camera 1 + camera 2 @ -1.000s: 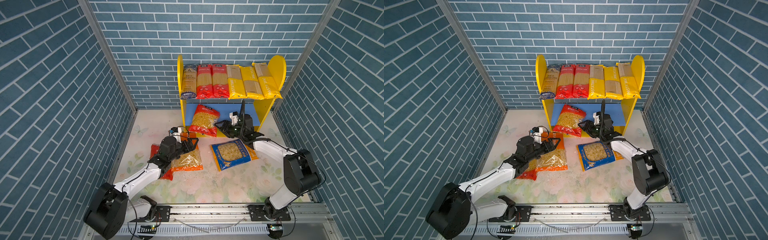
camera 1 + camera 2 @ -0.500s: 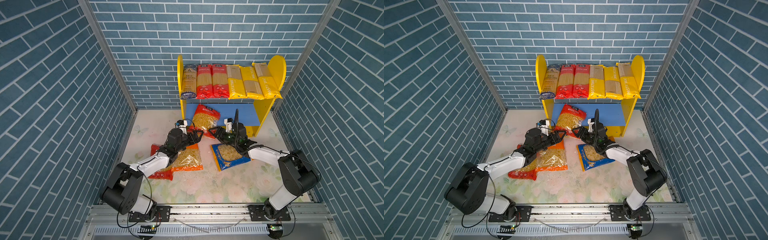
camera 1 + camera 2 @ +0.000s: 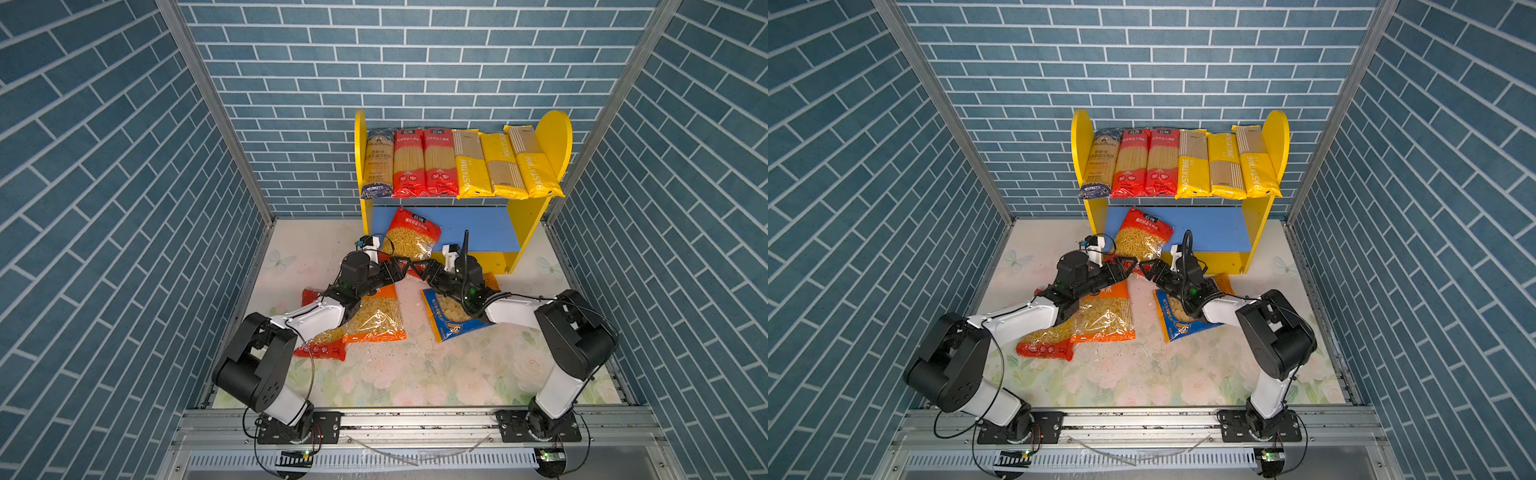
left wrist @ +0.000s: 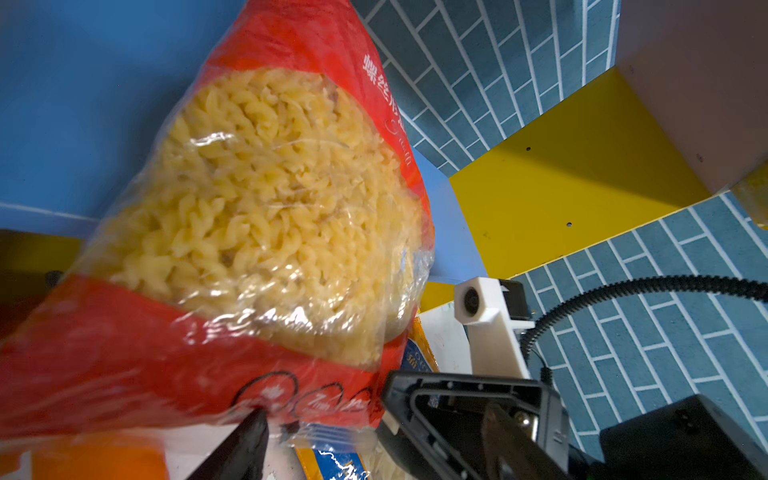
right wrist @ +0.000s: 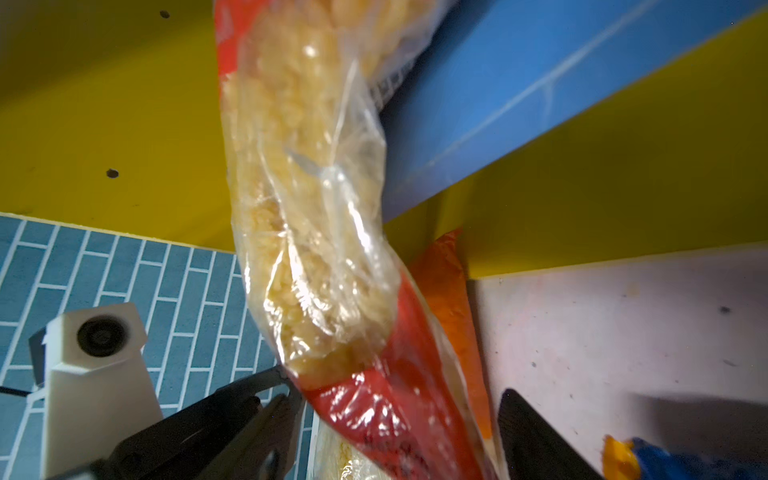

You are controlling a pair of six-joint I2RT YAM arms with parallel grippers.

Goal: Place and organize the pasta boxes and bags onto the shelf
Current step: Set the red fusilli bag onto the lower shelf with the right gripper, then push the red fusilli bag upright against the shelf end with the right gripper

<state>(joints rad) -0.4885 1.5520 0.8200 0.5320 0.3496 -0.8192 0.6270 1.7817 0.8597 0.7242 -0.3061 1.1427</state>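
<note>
Red pasta bag [image 3: 411,239] leans tilted into the shelf [image 3: 490,232], lower level, bottom end sticking out front. Left gripper [image 3: 404,266] and right gripper [image 3: 424,273] both spread open, flanking that end; contact hard to tell. Best: pinch both corners evenly, lift, push inward together.

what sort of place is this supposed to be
Probably a robot test cell dressed as a shop corner: brick-print walls, two arms bolted to a metal rail, a small shelf of pasta packs.

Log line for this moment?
left hand open at red bag | right hand open at red bag | red bag leaning on blue board, unheld
</note>
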